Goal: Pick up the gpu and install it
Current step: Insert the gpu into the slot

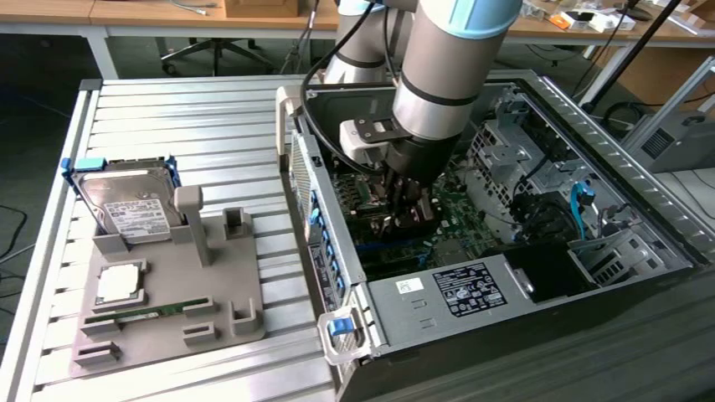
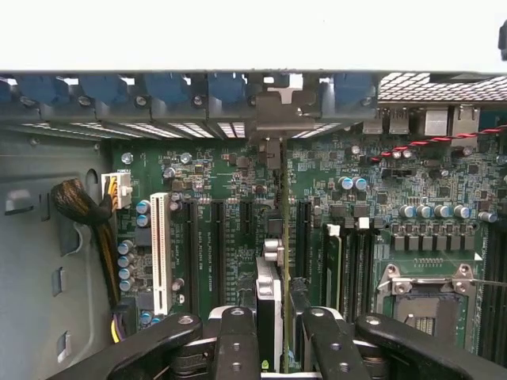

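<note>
Gpu [image 2: 283, 261], thin and flat, stands edgewise between black tool [image 2: 275, 328] fingers.

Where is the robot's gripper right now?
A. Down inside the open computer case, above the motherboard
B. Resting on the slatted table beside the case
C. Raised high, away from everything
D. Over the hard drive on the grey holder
A: the gripper reaches down into the open computer case, holding the gpu edge-on above the motherboard.
</note>
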